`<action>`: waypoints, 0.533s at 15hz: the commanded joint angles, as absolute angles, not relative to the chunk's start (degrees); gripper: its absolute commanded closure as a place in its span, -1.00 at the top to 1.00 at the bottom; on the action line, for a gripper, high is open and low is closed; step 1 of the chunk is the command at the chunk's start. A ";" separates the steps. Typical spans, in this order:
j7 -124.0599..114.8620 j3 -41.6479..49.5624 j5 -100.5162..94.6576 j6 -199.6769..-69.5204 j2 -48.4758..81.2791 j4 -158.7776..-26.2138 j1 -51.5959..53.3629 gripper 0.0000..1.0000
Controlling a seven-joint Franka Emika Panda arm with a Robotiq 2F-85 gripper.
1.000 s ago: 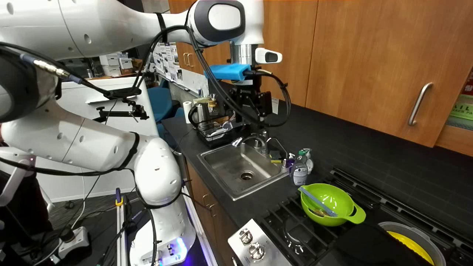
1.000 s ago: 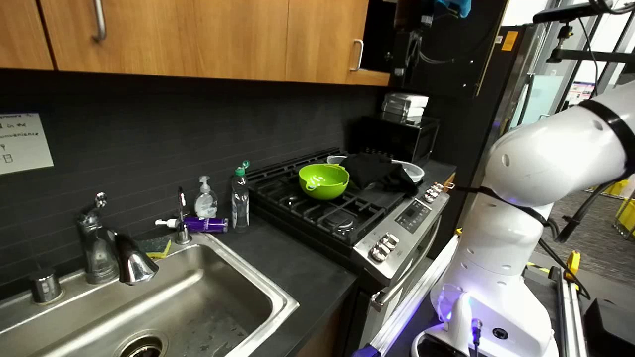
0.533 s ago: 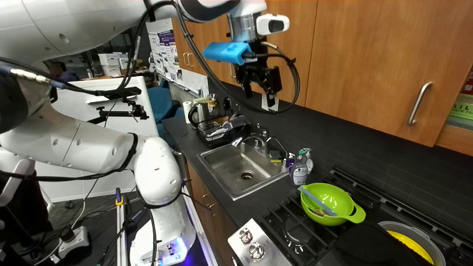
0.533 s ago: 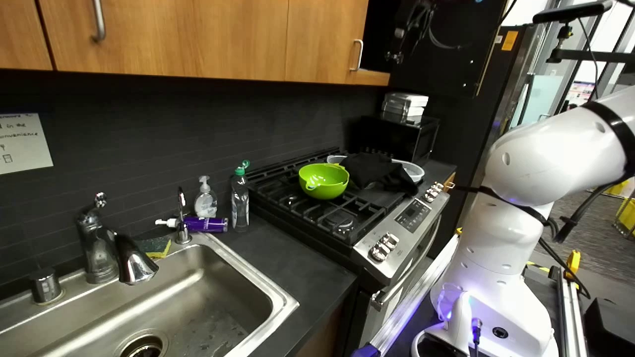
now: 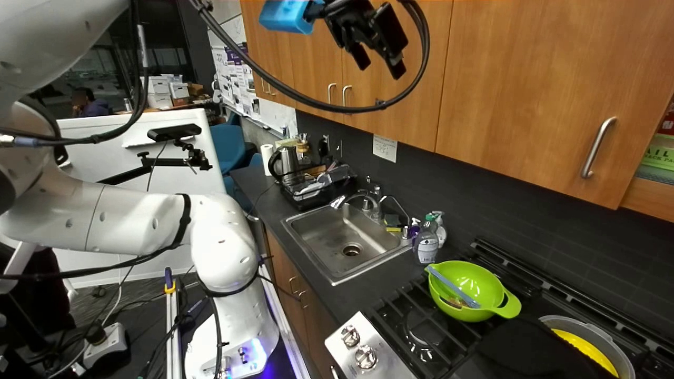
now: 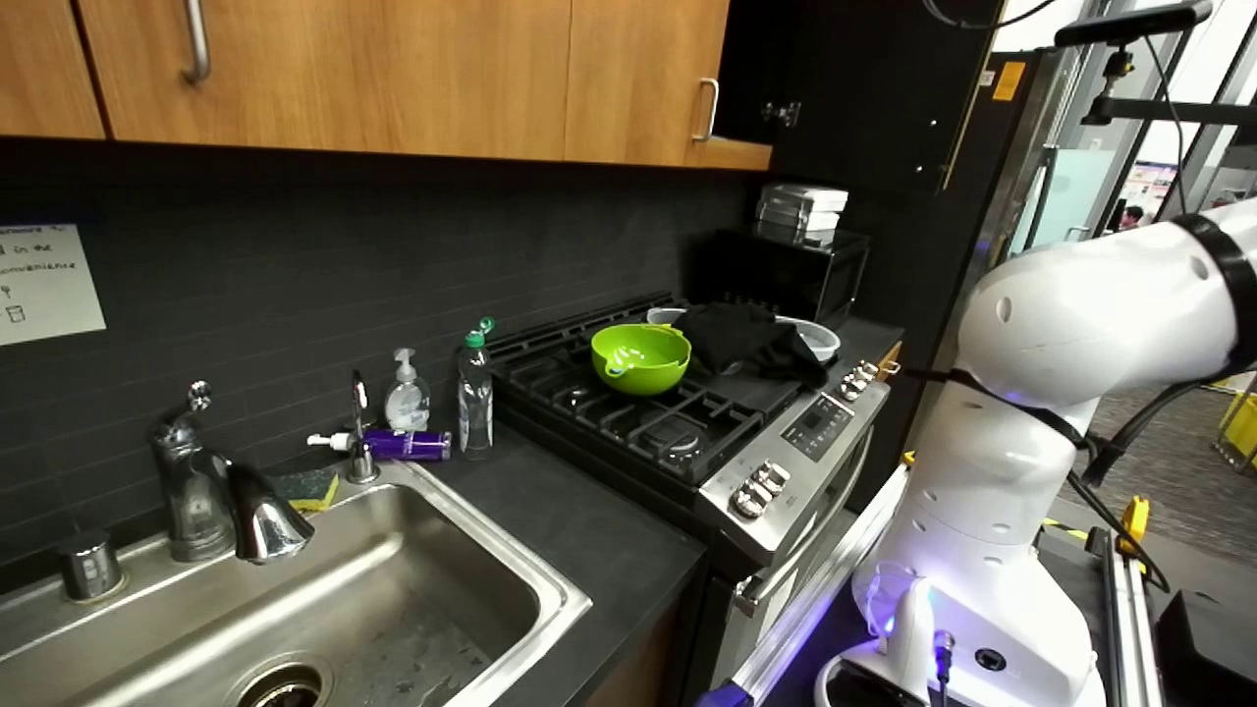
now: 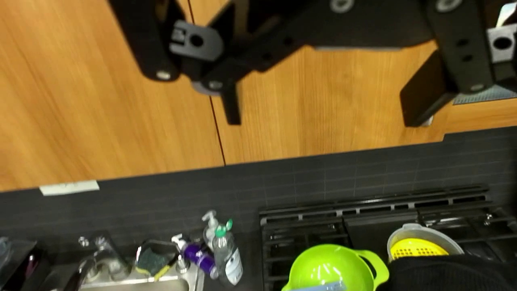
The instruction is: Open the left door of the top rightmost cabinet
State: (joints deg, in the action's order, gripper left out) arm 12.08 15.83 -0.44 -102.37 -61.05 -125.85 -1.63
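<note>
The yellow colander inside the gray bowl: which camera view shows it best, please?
The wrist view shows the yellow colander best: its holes are visible, although the black cloth hides part. Otherwise, it appears only in an exterior view, as a yellow strip without clear holes; elsewhere I cannot see it.

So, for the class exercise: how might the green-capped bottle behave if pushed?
The green-capped bottle would probably tip easily, since it stands tall and narrow. It looks like clear, shiny plastic, so perhaps squeezable and somewhat slippery.
</note>
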 commanded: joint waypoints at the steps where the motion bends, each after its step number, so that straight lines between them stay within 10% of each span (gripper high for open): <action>1: 8.88 18.28 3.88 -106.55 -60.62 -121.43 -2.08 1.00; 8: 3.86 25.25 13.83 -111.11 -59.62 -111.91 -1.04 1.00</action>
State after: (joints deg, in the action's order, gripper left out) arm 6.25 23.18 9.67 -110.07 -61.34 -116.03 -1.77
